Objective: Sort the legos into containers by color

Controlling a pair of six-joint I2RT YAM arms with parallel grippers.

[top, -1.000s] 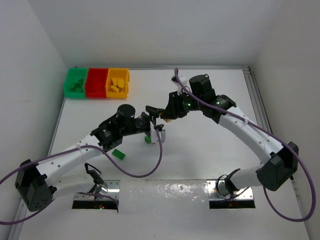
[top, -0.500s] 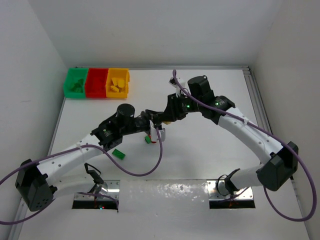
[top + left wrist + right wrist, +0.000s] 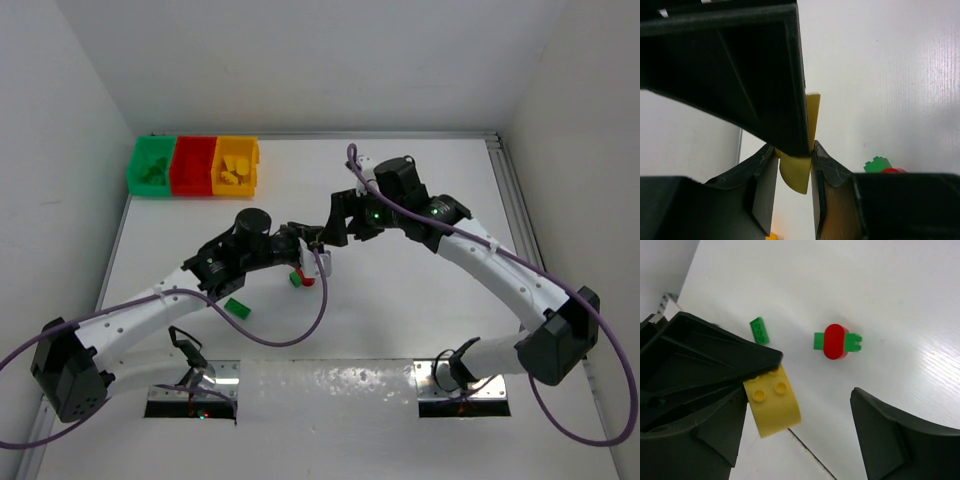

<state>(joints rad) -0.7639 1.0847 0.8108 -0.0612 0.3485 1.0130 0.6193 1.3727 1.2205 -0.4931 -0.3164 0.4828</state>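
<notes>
Left gripper point(image 3: 792, 172) pinching yellow lego point(image 3: 774, 405) (two studs point(image 3: 781, 387) showing), right gripper point(image 3: 800, 397) spread alongside

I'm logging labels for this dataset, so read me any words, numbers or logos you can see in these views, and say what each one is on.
No readable text in any view.
The containers show no label or number.
The yellow lego shows two bare studs; any logo on them is too small to read.
</notes>
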